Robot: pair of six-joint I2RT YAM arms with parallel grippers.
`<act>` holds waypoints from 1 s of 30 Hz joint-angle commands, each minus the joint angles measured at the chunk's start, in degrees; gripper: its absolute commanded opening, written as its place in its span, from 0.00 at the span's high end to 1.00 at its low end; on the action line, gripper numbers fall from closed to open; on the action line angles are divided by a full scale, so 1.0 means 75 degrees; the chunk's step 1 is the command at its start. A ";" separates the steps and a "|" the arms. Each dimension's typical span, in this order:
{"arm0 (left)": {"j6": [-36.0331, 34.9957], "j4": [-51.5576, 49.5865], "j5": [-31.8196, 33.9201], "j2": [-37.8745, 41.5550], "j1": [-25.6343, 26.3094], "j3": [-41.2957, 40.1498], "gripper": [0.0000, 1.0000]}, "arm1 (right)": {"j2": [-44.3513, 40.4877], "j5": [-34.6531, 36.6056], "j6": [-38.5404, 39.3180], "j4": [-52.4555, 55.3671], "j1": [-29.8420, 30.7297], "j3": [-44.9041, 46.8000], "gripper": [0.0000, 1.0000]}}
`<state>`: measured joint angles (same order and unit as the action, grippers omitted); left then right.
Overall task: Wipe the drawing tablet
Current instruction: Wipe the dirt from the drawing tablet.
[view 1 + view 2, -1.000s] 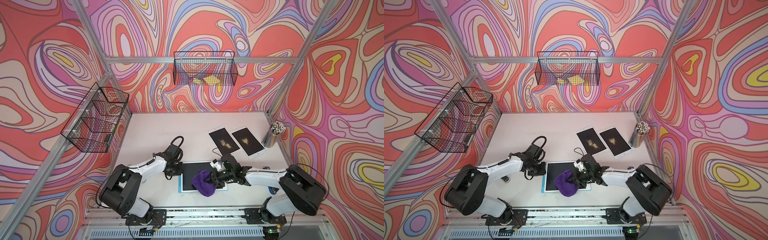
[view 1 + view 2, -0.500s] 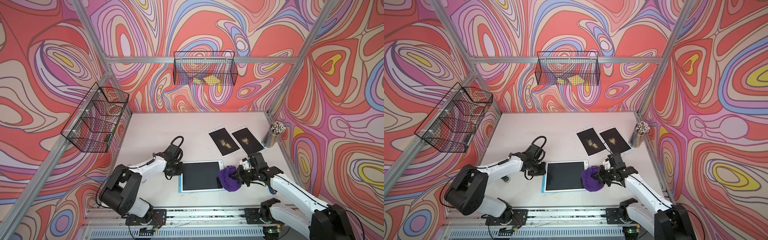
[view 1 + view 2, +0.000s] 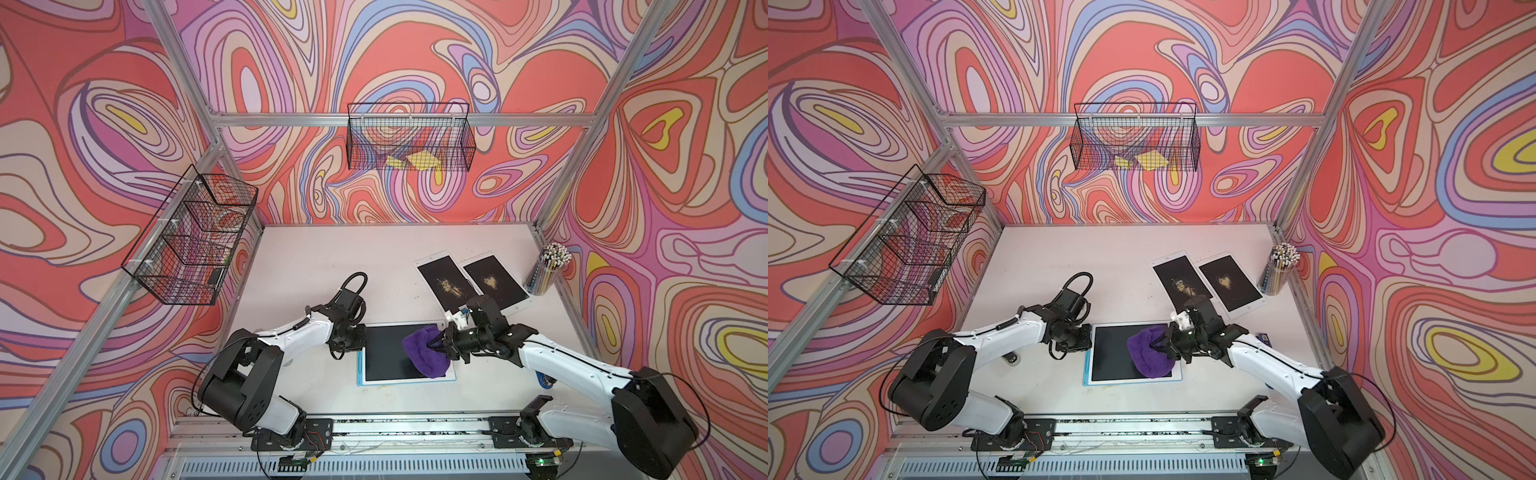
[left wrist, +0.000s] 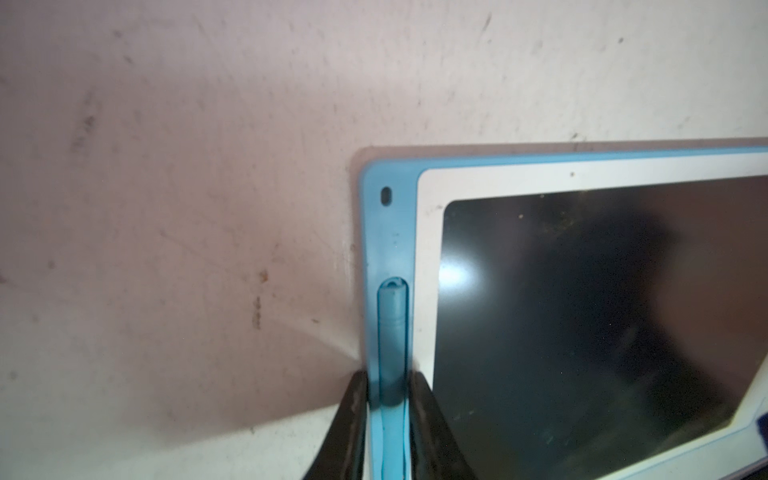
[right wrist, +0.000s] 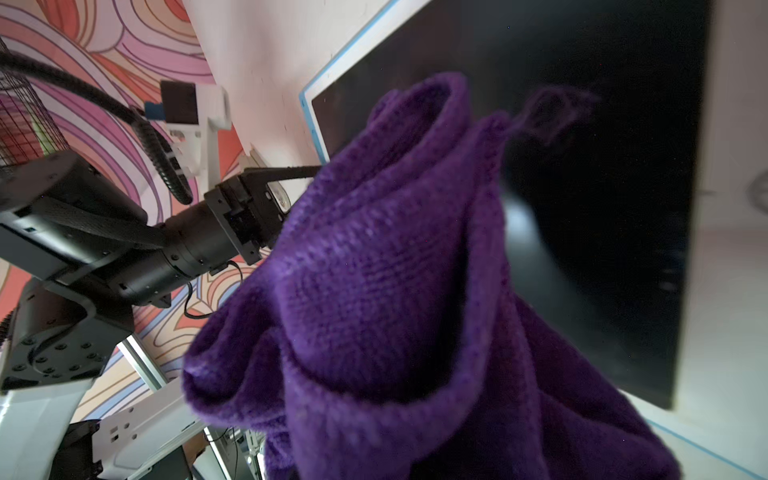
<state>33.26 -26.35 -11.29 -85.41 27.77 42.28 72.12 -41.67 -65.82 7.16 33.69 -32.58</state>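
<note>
Pale counter, and at its 6 o'clock side the tablet lies flat, screen up, long axis running 9 to 3, blue edge at 9. The purple cloth, bunched, hangs above the screen's 3 o'clock end. Left fingers pinch the 9 o'clock edge, nearly closed. Right fingers reach in from 3, clamped tight on the cloth.

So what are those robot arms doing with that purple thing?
They're cleaning a drawing tablet. The left gripper pinches the tablet's blue edge, apparently to steady it on the table. The right gripper holds a bunched purple cloth above the dark screen, at the end nearest that arm. Two more tablets with yellowish specks lie farther back, untouched.
</note>
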 commanded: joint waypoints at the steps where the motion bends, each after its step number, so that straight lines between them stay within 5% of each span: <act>1: 0.0080 -0.0236 0.0250 -0.0085 -0.0019 -0.0153 0.80 | 0.0684 -0.0174 -0.0811 -0.1860 0.0466 -0.0247 1.00; 3: 0.0071 -0.0248 0.0256 -0.0065 -0.0022 -0.0143 0.79 | 0.1225 -0.0093 -0.0526 -0.1617 0.0732 -0.0572 1.00; 8: 0.0046 -0.0273 0.0282 -0.0050 -0.0015 -0.0130 0.80 | 0.2417 0.1409 0.2107 0.1468 0.1294 -0.2017 1.00; 12: 0.0048 -0.0249 0.0252 -0.0062 -0.0022 -0.0130 0.80 | 0.2705 0.2189 0.2604 0.2075 0.1070 -0.1644 1.00; 20: -0.0004 -0.0224 0.0205 -0.0085 -0.0023 -0.0094 0.80 | 0.0313 0.1975 0.3432 0.3209 -0.2076 0.0350 1.00; 25: -0.0018 -0.0196 0.0177 -0.0108 -0.0034 -0.0070 0.80 | -0.1328 0.2421 0.3462 0.4664 -0.2219 -0.0492 1.00; 30: -0.0019 -0.0200 0.0210 -0.0097 -0.0030 -0.0057 0.80 | -0.1656 0.2377 0.3438 0.5111 -0.2217 -0.1411 1.00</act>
<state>33.21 -26.24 -11.35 -85.43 27.77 42.28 60.40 -25.36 -41.23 41.01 17.10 -39.99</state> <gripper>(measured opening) 0.205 0.143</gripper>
